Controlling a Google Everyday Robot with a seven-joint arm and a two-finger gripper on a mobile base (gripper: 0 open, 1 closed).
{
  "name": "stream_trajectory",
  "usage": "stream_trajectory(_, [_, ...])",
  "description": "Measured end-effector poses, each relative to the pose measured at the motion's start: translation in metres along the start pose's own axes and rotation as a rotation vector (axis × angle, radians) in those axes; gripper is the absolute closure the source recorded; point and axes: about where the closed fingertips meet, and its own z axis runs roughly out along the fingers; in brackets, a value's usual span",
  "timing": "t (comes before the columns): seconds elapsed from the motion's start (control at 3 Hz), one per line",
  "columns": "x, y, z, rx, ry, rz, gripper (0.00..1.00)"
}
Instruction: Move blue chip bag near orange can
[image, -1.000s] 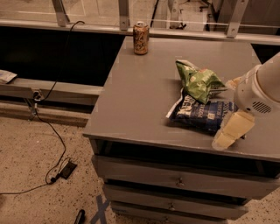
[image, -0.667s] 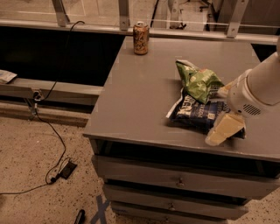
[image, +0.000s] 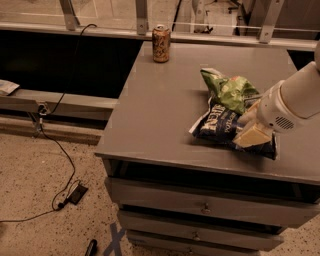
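Observation:
The blue chip bag (image: 222, 126) lies flat near the front right of the grey table (image: 165, 105), dark navy with white lettering. The orange can (image: 161, 44) stands upright at the table's far left corner, well away from the bag. My gripper (image: 251, 134) comes in from the right on a white arm and closes on the bag's right end, pale fingers pointing down-left onto it. The gripper covers part of the bag's right side.
A bright green snack bag (image: 231, 90) lies crumpled just behind the blue bag, touching it. The table has drawers (image: 200, 205) below its front edge. A black cable (image: 60, 150) runs across the speckled floor at left. A railing runs behind the table.
My gripper has moved left and down from the table's front right edge onto the right end of the blue chip bag. The bags have shifted a little; the can has not moved.

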Motion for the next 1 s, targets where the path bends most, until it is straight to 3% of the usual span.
stream_trajectory(0.33, [-0.002,-0.001,-0.003,-0.013,-0.021,0.013,0.87])
stream_trajectory(0.67, [-0.006,-0.006,-0.028,-0.012,-0.062,0.027,1.0])
stream_trajectory(1.0, [-0.007,-0.013,-0.074,0.015,-0.105,0.037,1.0])
